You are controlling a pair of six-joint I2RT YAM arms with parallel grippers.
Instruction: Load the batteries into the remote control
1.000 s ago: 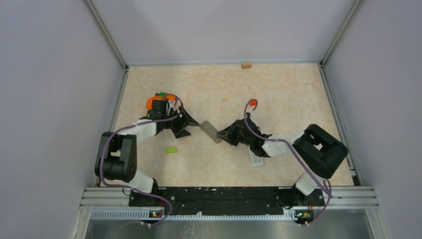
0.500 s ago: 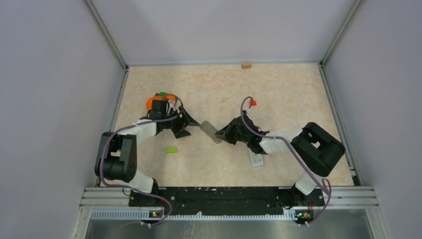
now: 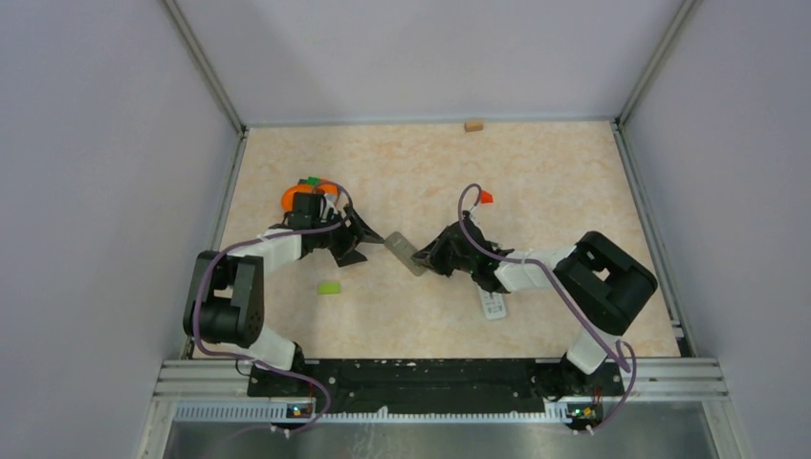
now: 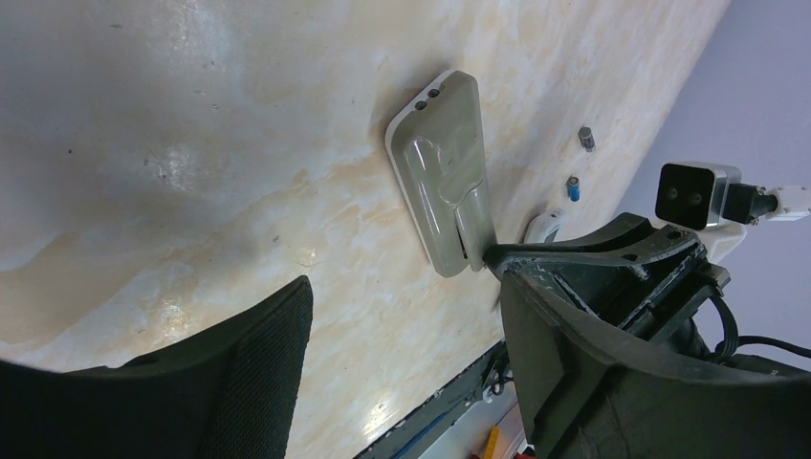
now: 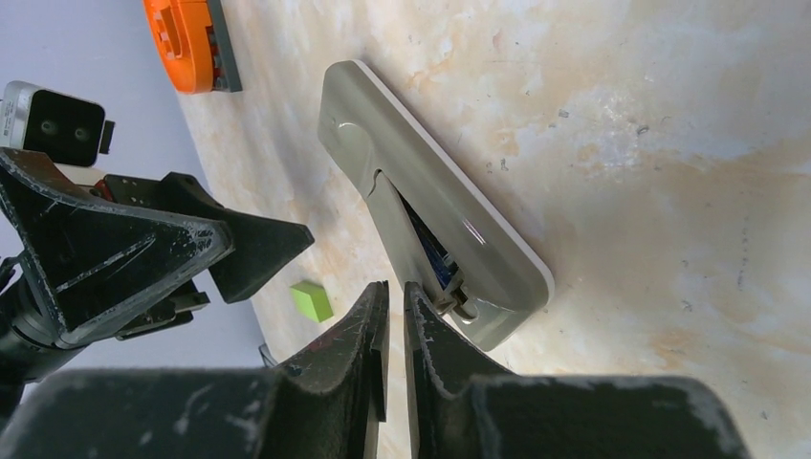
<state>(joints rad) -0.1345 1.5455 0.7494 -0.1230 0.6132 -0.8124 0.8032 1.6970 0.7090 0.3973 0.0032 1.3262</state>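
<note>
The grey remote control lies back-up mid-table, between the two grippers. In the right wrist view its battery cover stands partly raised, and a blue battery shows in the slot under it. My right gripper is shut to a thin slit, with its tips at the cover's near end and nothing seen between them. My left gripper is open and empty just off the remote's other end. Two loose batteries, one dark and one blue, lie beyond it.
A white remote lies under the right forearm. An orange piece sits behind the left gripper and a green block in front of it. A red wedge lies behind the right arm and a wooden block by the back wall.
My right gripper has narrowed and edged left toward the remote's end, its arm stretching out. The left arm has stayed put.
</note>
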